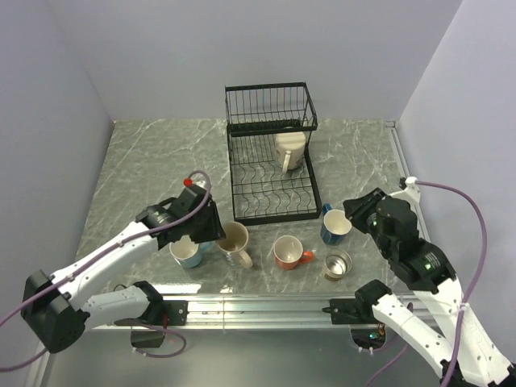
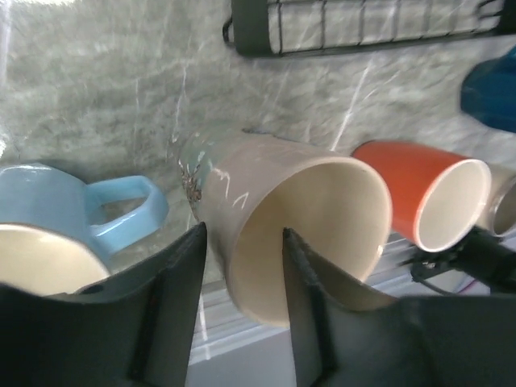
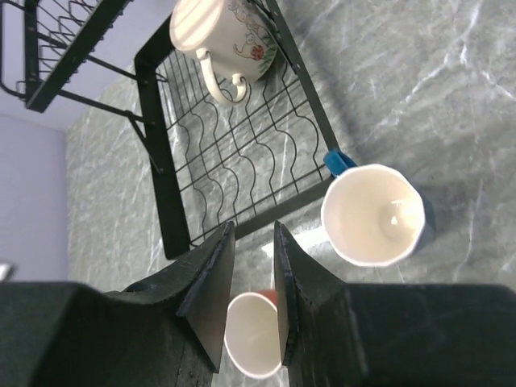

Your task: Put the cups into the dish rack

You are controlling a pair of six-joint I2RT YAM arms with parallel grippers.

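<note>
**Top view.** Rack (image 1: 278, 216) stood mid-table. 1 cream mug (image 1: 289, 149) sat inside it, at its right side, handle toward the front. The other 5 cups were on the table (image 1: 145, 161) in front of the rack: light blue mug (image 1: 187, 255) front-left, beige mug (image 1: 234, 240) just beside it, orange mug (image 1: 286, 251) in front of the rack's right half, steel cup (image 1: 337, 264) further right, dark blue mug (image 1: 334, 227) just off the front-right corner. Left gripper (image 1: 211, 234) was over the gap between the light blue and beige mugs. Right gripper (image 1: 353, 208) hung just right of the dark blue mug; jaw state unreadable from here.

**Left wrist.** Left gripper (image 2: 243, 234) jaws part open, straddling the near wall of the beige mug (image 2: 322, 193): 1 finger outside, 1 inside the mouth. A gap showed on the inner side, so no grip. Light blue mug (image 2: 48, 210) lay to the left, orange mug (image 2: 403, 177) to the right, rack (image 2: 339, 32) edge beyond.

**Right wrist.** Right gripper (image 3: 253, 230) jaws narrowly apart, nothing between them. Below lay the rack (image 3: 161, 185) front corner, with the cream mug (image 3: 230, 32) on its wires. Dark blue mug (image 3: 375, 214) was upright just outside that corner, and the orange mug (image 3: 254, 339) rim showed through the jaw gap.
</note>
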